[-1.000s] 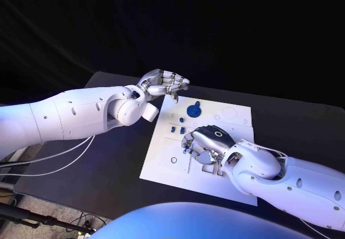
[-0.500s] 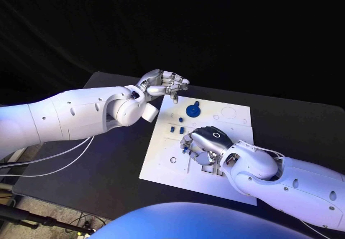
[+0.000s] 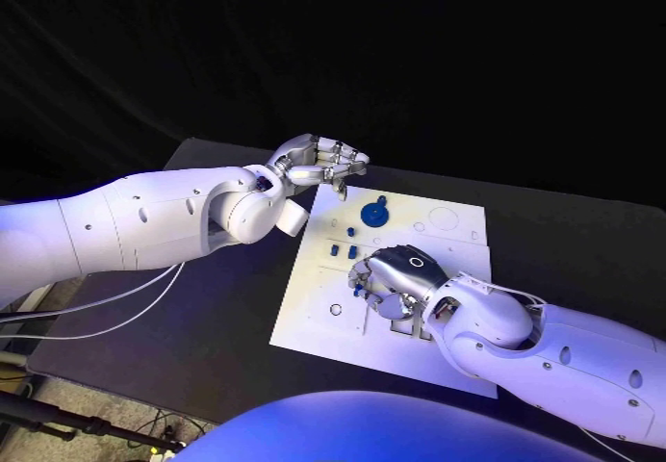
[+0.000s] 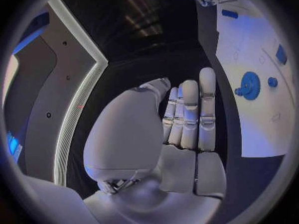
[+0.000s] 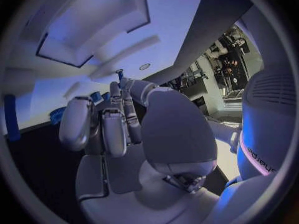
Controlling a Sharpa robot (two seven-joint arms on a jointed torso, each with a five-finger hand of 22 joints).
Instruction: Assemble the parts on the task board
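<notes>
The board (image 3: 326,327) is being left flat mid-table; it looks stiff and light. The gear (image 3: 374,213) and small parts (image 3: 335,249) look rigid, light, slippery, best pinched at the edges. The right hand (image 3: 393,279) is being held low over the board, its grasp unclear. The left hand (image 3: 317,160) is being held curled, empty, at the far corner.

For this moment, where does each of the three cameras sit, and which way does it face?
Head view: on the robot's head, looking down at the white task board on the black table; both white arms show.
Left wrist view: behind the silver left hand, facing past it towards the board's blue gear.
Right wrist view: behind the silver right hand, close above the board.
Head and left wrist views share the gear.
</notes>
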